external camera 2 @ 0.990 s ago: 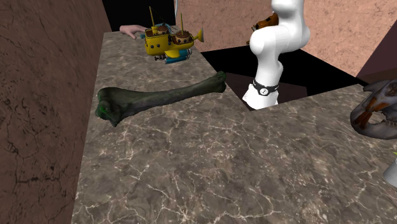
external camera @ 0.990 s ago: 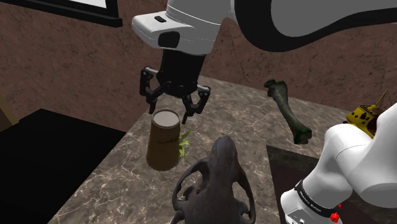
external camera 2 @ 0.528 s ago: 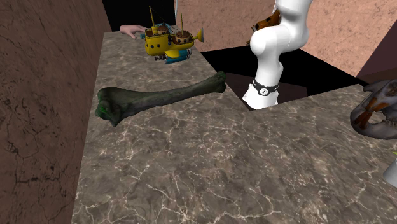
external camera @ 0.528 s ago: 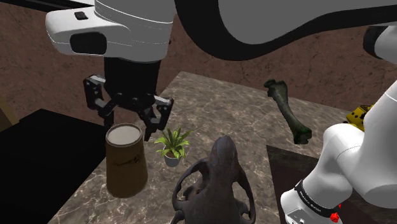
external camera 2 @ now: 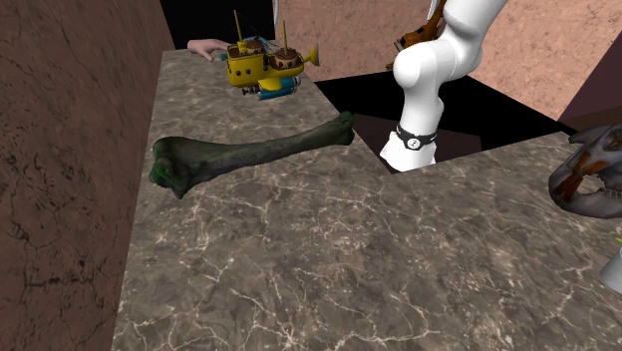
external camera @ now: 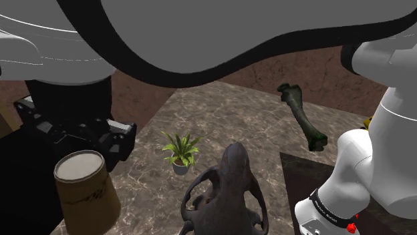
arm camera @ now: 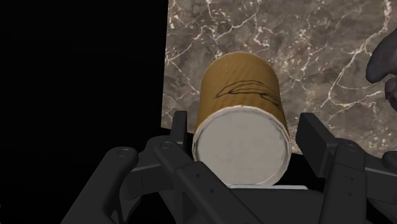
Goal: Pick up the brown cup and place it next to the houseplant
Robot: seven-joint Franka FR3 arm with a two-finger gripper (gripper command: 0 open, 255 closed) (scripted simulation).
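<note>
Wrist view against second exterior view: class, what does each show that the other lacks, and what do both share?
Wrist view: the brown cup, its white top facing the camera, between the black fingers.
Second exterior view: a dark green bone, a yellow toy boat and the arm's white base.
Both: the brown marbled counter.

Counter (external camera 2: 329,269) looks like polished, veined brown marble, and the cup (arm camera: 238,73) like matt brown cardboard, smooth white top.
</note>
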